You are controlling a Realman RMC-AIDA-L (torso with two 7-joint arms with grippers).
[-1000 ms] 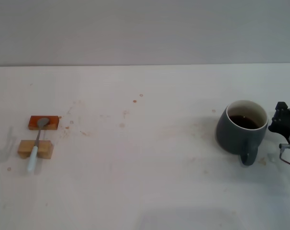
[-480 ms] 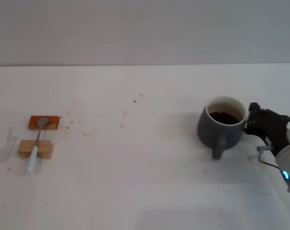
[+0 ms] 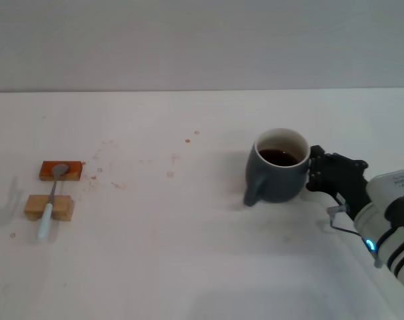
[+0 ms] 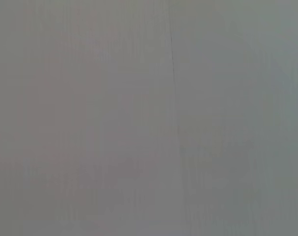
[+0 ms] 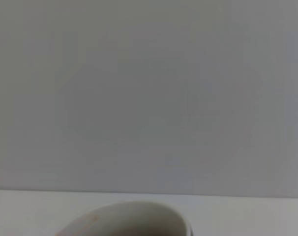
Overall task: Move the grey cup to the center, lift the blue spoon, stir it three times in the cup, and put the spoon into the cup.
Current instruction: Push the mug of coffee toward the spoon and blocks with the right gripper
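The grey cup (image 3: 277, 175) stands on the white table (image 3: 189, 253) right of centre, dark liquid inside, its handle pointing to the front left. My right gripper (image 3: 313, 171) holds against the cup's right wall, shut on nothing, with the arm reaching in from the lower right. In the right wrist view only the cup's pale rim (image 5: 129, 219) shows. The blue spoon (image 3: 53, 195) lies at the far left, its metal bowl on an orange-brown block (image 3: 61, 171) and its pale handle across a tan block (image 3: 49, 207). The left gripper is out of view.
Small brown stains (image 3: 170, 175) dot the tabletop between the spoon and the cup. A plain grey wall (image 3: 202, 40) runs behind the table's far edge. The left wrist view shows only a blank grey surface.
The right gripper has pushed the grey cup leftward toward the table's middle. The cup has turned, its handle swinging from the front to the front left. The spoon has stayed put.
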